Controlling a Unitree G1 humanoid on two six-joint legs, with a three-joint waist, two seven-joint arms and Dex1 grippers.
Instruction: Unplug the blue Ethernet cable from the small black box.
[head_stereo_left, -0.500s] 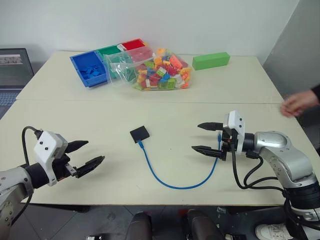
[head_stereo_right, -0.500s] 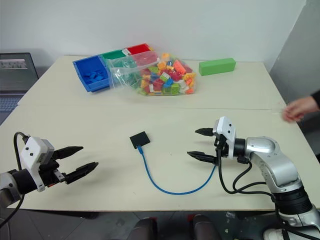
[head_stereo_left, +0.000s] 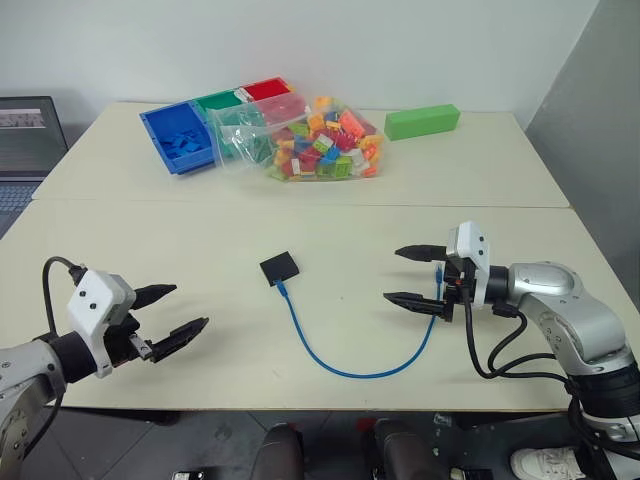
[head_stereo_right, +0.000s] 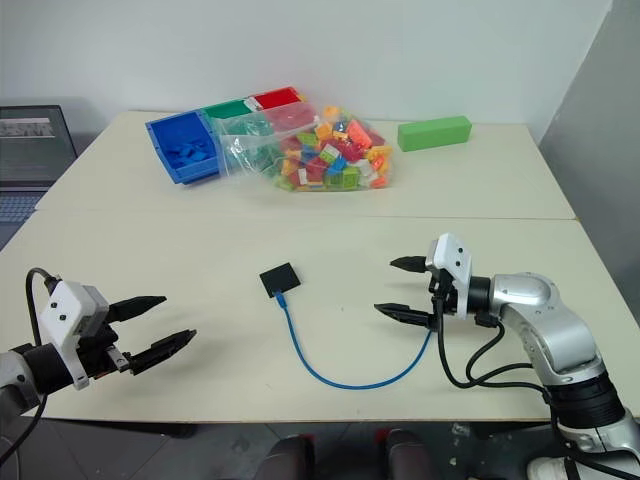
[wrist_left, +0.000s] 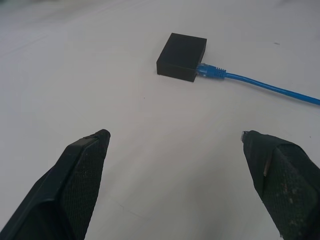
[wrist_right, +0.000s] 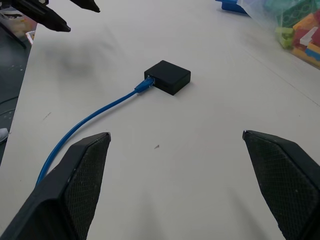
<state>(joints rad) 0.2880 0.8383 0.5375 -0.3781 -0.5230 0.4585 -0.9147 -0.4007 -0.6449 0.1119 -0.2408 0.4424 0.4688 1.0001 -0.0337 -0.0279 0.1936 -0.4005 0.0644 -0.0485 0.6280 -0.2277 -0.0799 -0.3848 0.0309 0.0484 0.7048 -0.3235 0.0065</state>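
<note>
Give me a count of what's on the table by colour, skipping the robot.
Blue: 2, the thin blue Ethernet cable and the blue plastic bin
Black: 1, the small flat black box
Green: 2, the green bin and the green rectangular block
Red: 1, the red bin
Multicoloured: 1, the clear bag of toy bricks
Total: 7

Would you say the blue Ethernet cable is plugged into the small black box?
Plugged in: the blue Ethernet cable's plug sits in the small black box's edge.

Bright blue Ethernet cable (head_stereo_left: 345, 360), matte black box (head_stereo_left: 279, 267), green block (head_stereo_left: 422, 121), cream table (head_stereo_left: 300, 215)
</note>
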